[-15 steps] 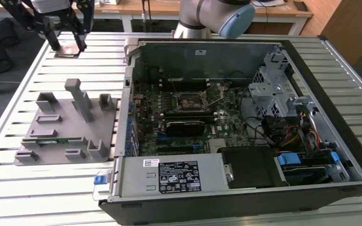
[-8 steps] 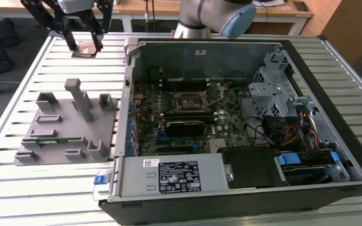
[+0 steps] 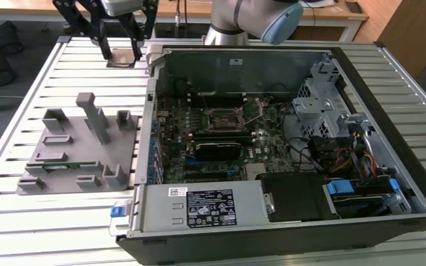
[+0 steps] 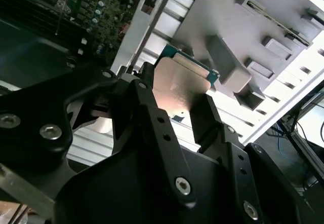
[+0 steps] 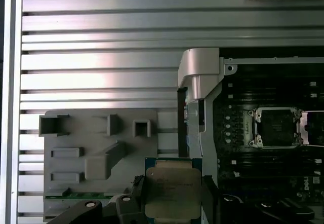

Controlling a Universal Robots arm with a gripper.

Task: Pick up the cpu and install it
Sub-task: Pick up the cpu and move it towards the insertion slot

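Note:
The cpu [image 5: 172, 191] is a flat square chip with a silvery top and a green rim, and it sits between the two black fingers of my gripper [image 5: 172, 199], which is shut on it. In the second wrist view the cpu [image 4: 179, 84] shows its shiny face between the fingers [image 4: 205, 115]. In the exterior view the gripper [image 3: 120, 52] holds the cpu [image 3: 122, 57] over the slatted table, beyond the far corner of the open computer case on the exterior view's left. The motherboard's socket [image 3: 224, 119] lies open inside the case, apart from the gripper, and it appears too in the first wrist view [image 5: 276, 127].
A grey plastic fixture [image 3: 80, 147] with upright posts stands on the table on the exterior view's left of the case, with a green memory stick [image 3: 59, 164] lying in it. The case wall [image 3: 151, 100] rises between fixture and motherboard. Drive bays and cables [image 3: 346, 155] occupy the case's other side.

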